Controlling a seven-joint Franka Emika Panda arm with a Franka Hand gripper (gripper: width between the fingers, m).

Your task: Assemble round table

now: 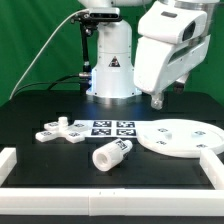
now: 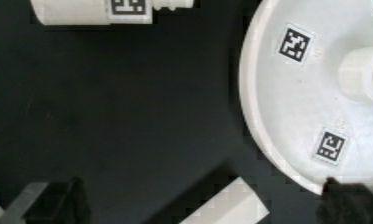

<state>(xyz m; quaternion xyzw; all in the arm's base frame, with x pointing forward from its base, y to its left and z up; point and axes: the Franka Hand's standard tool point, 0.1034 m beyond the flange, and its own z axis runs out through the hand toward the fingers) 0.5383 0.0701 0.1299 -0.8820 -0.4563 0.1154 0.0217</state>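
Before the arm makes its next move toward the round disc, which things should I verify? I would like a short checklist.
1. Gripper open, holding nothing: ok.
2. Round disc lying flat, nothing on it: ok.
3. Disc rim centred between the fingers: not ok, it sits by one finger.
4. Leg lying apart from the disc: ok.
5. Cross-shaped base away from the gripper: ok.
6. Gap from fingertips to disc: clear, the fingertips are above it and not touching; how wide, cannot tell.

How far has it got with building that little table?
Nothing looks joined yet: the round disc, the leg and the cross-shaped base lie apart on the black table. The gripper hangs open and empty above the disc's edge, apparently about to grasp it. All fitting of leg to disc and base is left.
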